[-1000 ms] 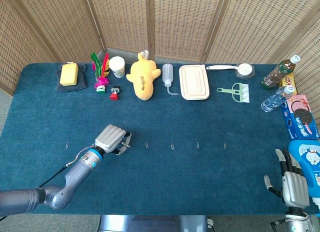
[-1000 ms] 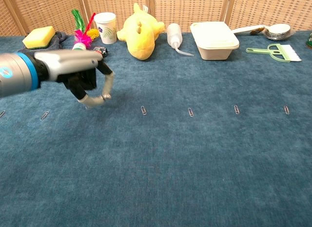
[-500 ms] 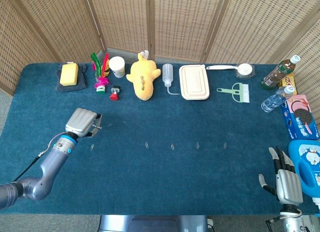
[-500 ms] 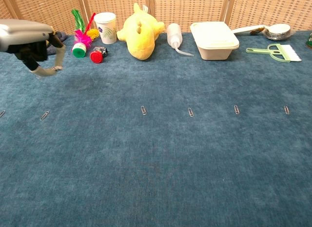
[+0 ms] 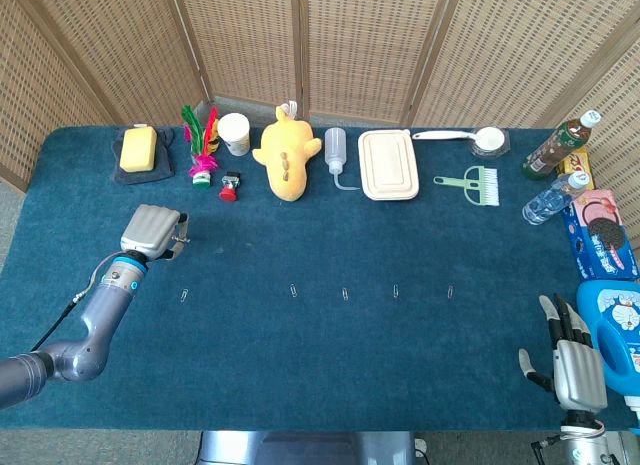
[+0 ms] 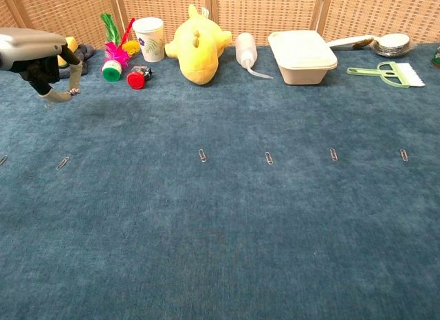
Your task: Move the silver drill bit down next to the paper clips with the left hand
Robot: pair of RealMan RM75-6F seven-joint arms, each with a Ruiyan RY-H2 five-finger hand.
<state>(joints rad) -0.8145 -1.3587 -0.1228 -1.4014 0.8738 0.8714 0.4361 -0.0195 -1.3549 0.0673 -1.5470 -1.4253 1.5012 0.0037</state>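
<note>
A row of small paper clips (image 5: 293,290) (image 6: 202,155) crosses the middle of the blue cloth. My left hand (image 5: 152,231) (image 6: 41,58) hovers at the left, above and behind the row's left end. Its fingers (image 6: 67,82) curl inward and the drill bit shows between them. A small silver and dark piece (image 5: 232,177) (image 6: 143,70) lies against a red cap (image 5: 228,193) in the back row. My right hand (image 5: 572,360) hovers at the front right corner with its fingers apart and holds nothing.
Along the back stand a yellow sponge (image 5: 138,148), feather shuttlecocks (image 5: 203,145), a paper cup (image 5: 235,133), a yellow plush toy (image 5: 285,157), a squeeze bottle (image 5: 335,150), a lidded box (image 5: 388,165), a spoon and a green brush (image 5: 472,183). Bottles and snack packs (image 5: 598,230) line the right edge.
My left hand has swung from beside the paper clip row leftward and toward the back, uncovering a clip at the left. The right hand has barely shifted.
</note>
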